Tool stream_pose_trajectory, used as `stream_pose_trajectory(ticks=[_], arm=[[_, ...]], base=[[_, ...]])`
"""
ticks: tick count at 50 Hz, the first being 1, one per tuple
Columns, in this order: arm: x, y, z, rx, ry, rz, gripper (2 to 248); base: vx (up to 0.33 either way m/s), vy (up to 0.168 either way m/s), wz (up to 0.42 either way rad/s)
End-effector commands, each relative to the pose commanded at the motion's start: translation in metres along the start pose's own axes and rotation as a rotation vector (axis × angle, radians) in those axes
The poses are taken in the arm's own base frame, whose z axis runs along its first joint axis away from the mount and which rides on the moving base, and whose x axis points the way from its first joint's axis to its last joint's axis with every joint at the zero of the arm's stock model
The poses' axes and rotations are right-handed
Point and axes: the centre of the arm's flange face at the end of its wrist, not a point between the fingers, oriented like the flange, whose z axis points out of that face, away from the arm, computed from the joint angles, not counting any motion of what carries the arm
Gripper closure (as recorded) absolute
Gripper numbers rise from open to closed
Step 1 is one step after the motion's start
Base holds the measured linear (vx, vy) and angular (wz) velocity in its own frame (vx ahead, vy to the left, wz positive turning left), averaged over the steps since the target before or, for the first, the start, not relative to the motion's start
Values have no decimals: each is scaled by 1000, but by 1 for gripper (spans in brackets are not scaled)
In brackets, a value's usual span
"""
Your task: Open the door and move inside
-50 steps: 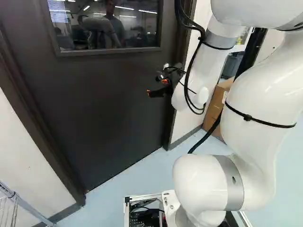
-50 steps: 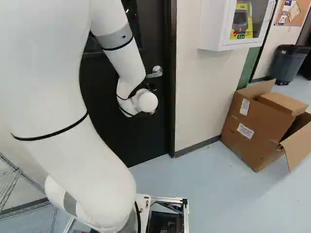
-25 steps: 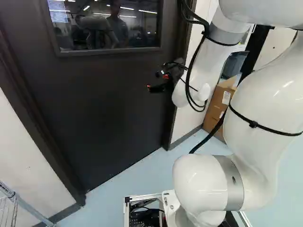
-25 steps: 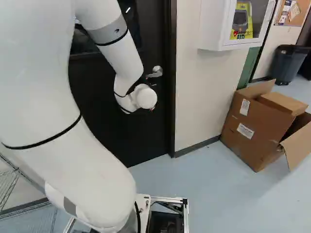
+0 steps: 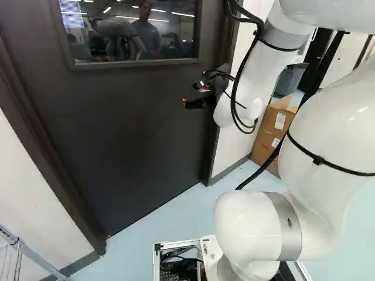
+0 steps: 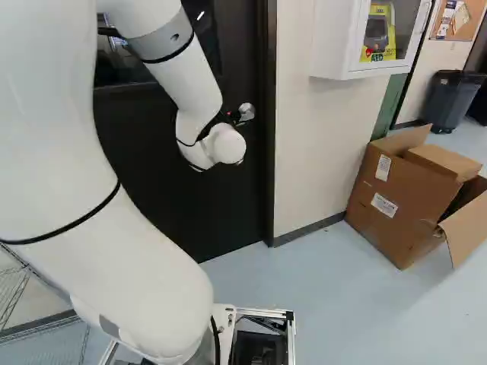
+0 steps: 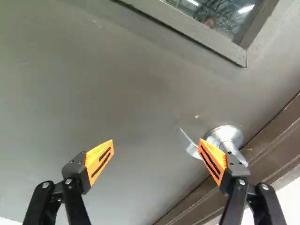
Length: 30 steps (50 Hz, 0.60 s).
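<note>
Tool [image 5: 194,95]: spread open | handle [image 7: 226,135]: points away from frame [image 7: 281,140] | long axis: across door [image 7: 93,93]

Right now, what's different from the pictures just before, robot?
My arm moved a little, and my gripper went up along the door, closer to the handle. My fingers are open, holding nothing. The door is still shut, and my base and the big box stayed put.
</note>
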Motion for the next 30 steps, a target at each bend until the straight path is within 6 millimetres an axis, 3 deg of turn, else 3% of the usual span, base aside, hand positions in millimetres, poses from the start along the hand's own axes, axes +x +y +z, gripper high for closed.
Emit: stream_pose_trajectory(ticks=[30], arm=[[15,39,26,-38,35,-30,3]], base=[[0,0,0]])
